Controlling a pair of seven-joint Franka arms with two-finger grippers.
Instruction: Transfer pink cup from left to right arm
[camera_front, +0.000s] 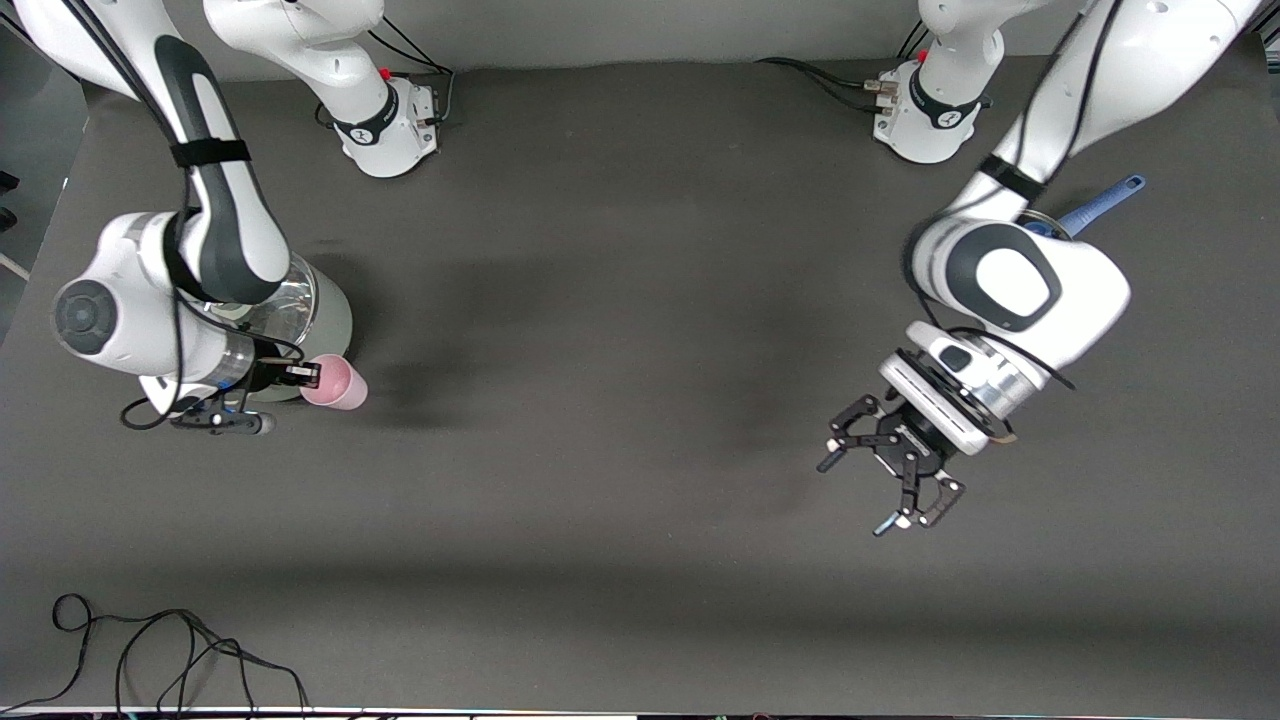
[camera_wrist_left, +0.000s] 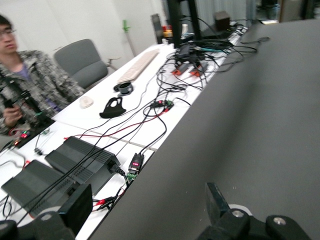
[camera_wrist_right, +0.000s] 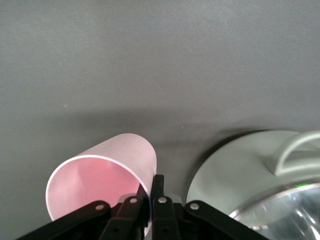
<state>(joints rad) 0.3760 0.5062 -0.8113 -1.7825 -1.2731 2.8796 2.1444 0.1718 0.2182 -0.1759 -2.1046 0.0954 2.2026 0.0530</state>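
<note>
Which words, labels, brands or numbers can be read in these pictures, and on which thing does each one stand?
No text can be read in any view.
Arm bases: a small round black mark on the collar, too small to read.
Pot lid: a tiny green glint near the glass, too blurred to read.
Pink cup, right gripper, left gripper: no markings visible.

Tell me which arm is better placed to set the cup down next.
The right arm. Its hand is already shut on the rim of the small pale pink plastic cup, beside the pale green pot. The left hand hangs open and empty over bare table near its own end.
</note>
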